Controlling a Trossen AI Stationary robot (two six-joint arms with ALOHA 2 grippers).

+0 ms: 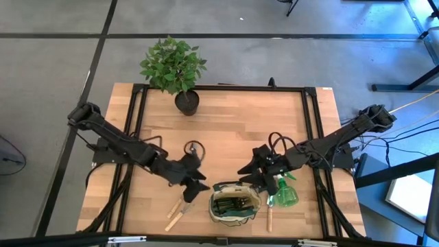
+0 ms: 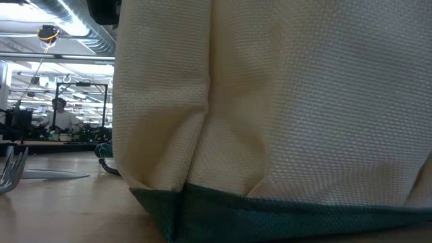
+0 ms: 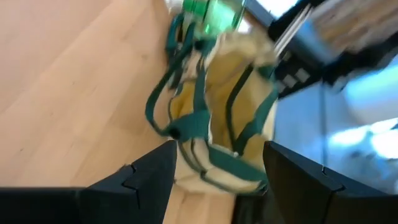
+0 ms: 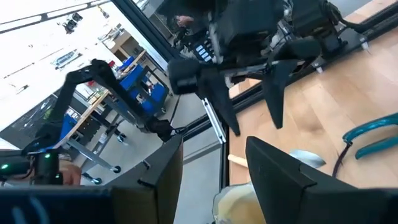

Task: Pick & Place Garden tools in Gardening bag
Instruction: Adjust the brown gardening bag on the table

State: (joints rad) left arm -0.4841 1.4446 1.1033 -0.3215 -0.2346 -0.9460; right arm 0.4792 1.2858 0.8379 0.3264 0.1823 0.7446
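Gardening bag (image 1: 234, 204) sits at the near edge of the wooden surface (image 1: 226, 130), between both pincers: left pincer (image 1: 198, 184) just beside its left, fingers apart and empty; right pincer (image 1: 252, 180) just above its right rim, also parted, holding nothing. Spray bottle (image 1: 284, 195) lies right of the bag, wooden-handled tools (image 1: 180, 210) to its left, and the potted plant (image 1: 174, 67) stands at the far edge. In the low view, a person (image 2: 62, 115) sits in the room behind.

place: lab/workshop hall | cues: exposed ceiling ducts (image 2: 81, 27), workbenches with gear (image 4: 134, 81), black-framed test table (image 1: 226, 144), grey floor (image 1: 48, 75)
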